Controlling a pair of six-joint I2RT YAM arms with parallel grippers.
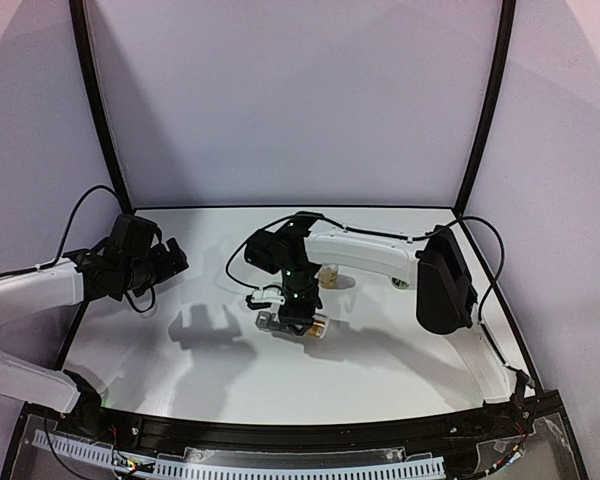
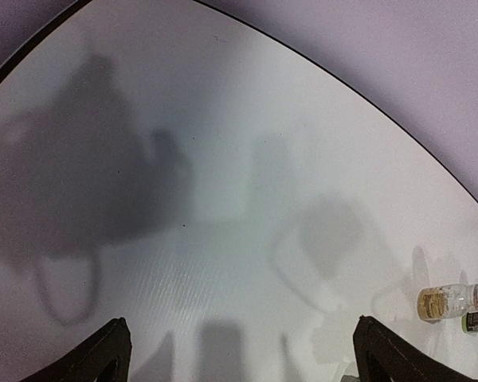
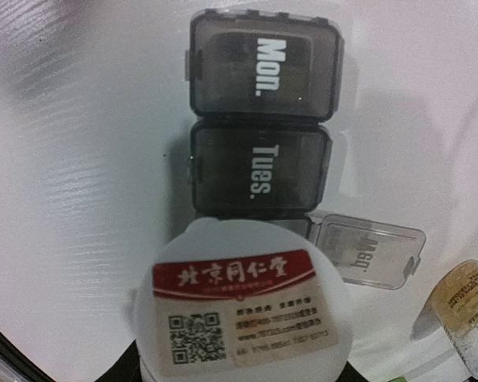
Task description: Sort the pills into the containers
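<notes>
The containers, a grey strip of three joined compartments (image 3: pixel 259 167) marked Mon., Tues. and a third, lie on the white table under my right gripper (image 1: pixel 298 316). The Mon. (image 3: pixel 263 68) and Tues. lids are closed. The third compartment's clear lid (image 3: pixel 370 251) is flipped open, and its inside is hidden. My right gripper is shut on a white bottle (image 3: pixel 239 318) with a red and cream label, held just over the third compartment. The strip shows partly in the top view (image 1: pixel 269 321). No loose pills show. My left gripper (image 1: pixel 170 258) is open and empty, far left of the strip.
A small clear bottle of yellow pills (image 3: pixel 470 306) lies behind the strip's right end; it also shows in the left wrist view (image 2: pixel 444 301) and top view (image 1: pixel 330 275). A green bottle (image 1: pixel 402 283) lies at the back right. Black frame posts stand at the table's back corners.
</notes>
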